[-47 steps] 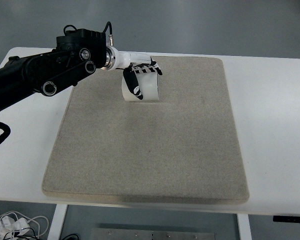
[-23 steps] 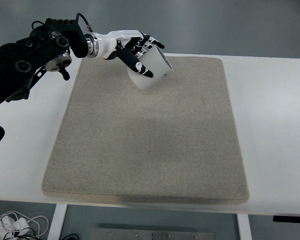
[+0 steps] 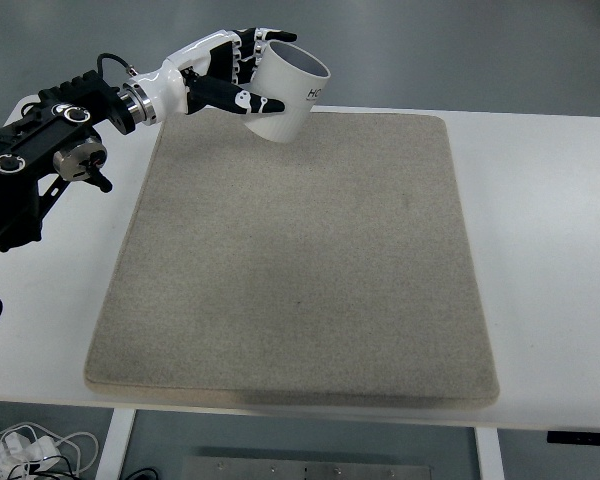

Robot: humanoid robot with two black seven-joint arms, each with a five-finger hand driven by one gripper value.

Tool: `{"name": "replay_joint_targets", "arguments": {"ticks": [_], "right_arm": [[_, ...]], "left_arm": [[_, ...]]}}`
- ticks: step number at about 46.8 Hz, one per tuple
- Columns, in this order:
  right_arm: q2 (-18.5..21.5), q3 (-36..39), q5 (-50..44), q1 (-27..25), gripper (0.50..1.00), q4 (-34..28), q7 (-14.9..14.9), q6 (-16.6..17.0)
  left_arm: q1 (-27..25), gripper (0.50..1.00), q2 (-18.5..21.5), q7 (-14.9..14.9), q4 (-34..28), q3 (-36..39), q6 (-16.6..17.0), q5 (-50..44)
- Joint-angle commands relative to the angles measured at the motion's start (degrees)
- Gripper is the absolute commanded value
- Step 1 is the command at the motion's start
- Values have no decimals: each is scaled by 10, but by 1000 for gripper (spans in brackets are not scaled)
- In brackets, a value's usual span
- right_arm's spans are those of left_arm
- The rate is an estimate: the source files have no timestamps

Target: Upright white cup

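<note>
Left hand (image 3: pixel 235 85) wrapped around cup (image 3: pixel 285 95), fingers on wall, thumb across near side. Cup held in air above mat's (image 3: pixel 300 260) far-left corner, tilted, mouth up and toward right. Looks light, rigid, smooth-walled, likely slippery; grip mid-wall, keep firm while lowering onto mat. Tabletop (image 3: pixel 550 250) around mat.

A lab or test room. A plain white table (image 3: pixel 540 250) carries a beige mat (image 3: pixel 300 270) over grey floor (image 3: pixel 430 50). Loose cables (image 3: pixel 30 450) lie underneath.
</note>
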Motion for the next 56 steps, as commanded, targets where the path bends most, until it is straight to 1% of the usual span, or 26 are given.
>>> {"name": "replay_joint_targets", "arguments": {"ticks": [1,7,12,15,18,19,25,32,39,45,56], "right_arm": [[0,0,0,0,952,0,0,0],[0,0,0,0,952,0,0,0],[0,0,0,0,952,0,0,0],[0,0,0,0,952,0,0,0],[0,0,0,0,952,0,0,0],[0,0,0,0,952,0,0,0],[0,0,0,0,952,0,0,0],[0,0,0,0,952,0,0,0],[0,0,0,0,952,0,0,0],[0,0,0,0,952,0,0,0],[0,0,0,0,952,0,0,0]], "left_arm": [[24,500,0,-36,-2,-34,3,0],[52,500,0,-61,-2,-68,3,1],[68,500,0,-96,-2,-80,7,1],[78,500,-4,-114,-2,-80,23,1],[89,500,-6,-149,-3,-80,43,1],[92,500,-7,-153,-3,-80,51,3],[103,500,-9,-153,-3,-70,85,8],[117,500,-29,-153,-3,-67,117,19],[134,500,-39,-153,-1,-64,167,58],[147,500,-47,-153,0,-56,190,92],[159,500,-78,-153,0,-54,241,93]]}}
